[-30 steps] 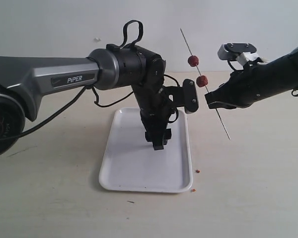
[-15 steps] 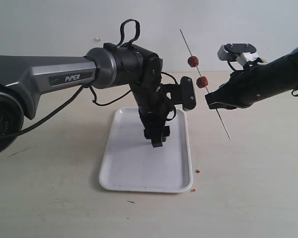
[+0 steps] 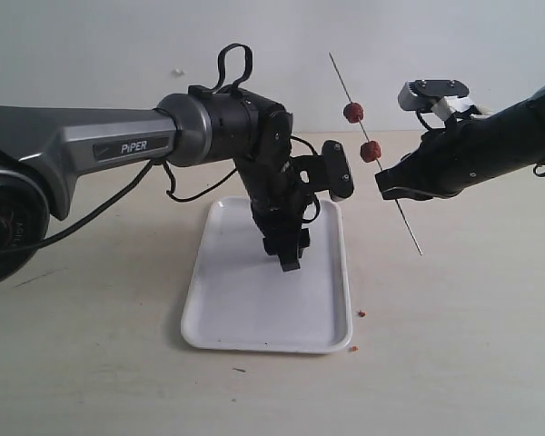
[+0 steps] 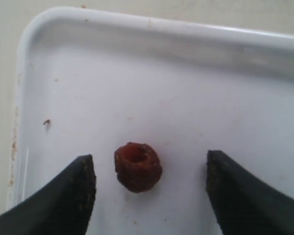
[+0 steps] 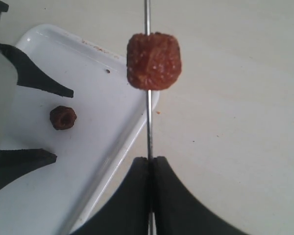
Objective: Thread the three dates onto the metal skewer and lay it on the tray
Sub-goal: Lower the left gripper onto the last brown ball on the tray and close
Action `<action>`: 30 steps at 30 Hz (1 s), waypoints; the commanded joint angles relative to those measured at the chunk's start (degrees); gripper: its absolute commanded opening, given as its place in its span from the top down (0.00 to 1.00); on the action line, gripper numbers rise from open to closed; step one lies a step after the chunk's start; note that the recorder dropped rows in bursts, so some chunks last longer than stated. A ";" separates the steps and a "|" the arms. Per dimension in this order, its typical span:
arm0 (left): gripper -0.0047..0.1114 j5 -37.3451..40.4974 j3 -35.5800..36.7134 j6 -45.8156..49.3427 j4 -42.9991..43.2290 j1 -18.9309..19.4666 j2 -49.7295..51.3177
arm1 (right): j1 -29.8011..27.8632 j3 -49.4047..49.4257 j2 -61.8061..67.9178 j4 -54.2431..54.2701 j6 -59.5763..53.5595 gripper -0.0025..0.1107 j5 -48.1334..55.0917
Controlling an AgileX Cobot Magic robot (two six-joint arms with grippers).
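My right gripper (image 3: pixel 386 187) (image 5: pixel 148 159) is shut on the thin metal skewer (image 3: pixel 345 86) (image 5: pixel 147 113), holding it slanted in the air right of the tray. Two dates (image 3: pixel 352 112) (image 3: pixel 370 150) sit threaded on it; the right wrist view shows only one of them. A third date (image 4: pixel 137 166) (image 5: pixel 63 117) lies loose on the white tray (image 3: pixel 245 318) (image 4: pixel 152 34) (image 5: pixel 117 122). My left gripper (image 3: pixel 289 261) (image 4: pixel 149 157) points down over the tray, open, its fingers on either side of that date and apart from it.
Small reddish crumbs (image 3: pixel 361 313) (image 3: pixel 351 347) lie on the beige table by the tray's right front corner. A dark speck (image 3: pixel 240 370) lies in front of the tray. A pale wall stands behind the table.
My left arm's wrist has shifted slightly to the left over the tray. The right arm, the skewer and its dates have stayed still.
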 commanded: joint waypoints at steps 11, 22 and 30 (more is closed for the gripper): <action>0.53 -1.44 0.03 -1.26 -0.66 0.74 0.55 | -0.06 -0.07 -0.43 -0.08 -0.50 0.98 -0.38; 0.69 -1.60 0.03 -1.78 -1.91 0.74 0.55 | -0.06 -0.07 -0.43 -0.08 -0.50 0.98 -0.15; 0.69 -1.39 0.03 -5.09 -1.91 0.88 0.55 | -0.06 -0.07 -0.43 -0.08 -0.50 0.98 -0.15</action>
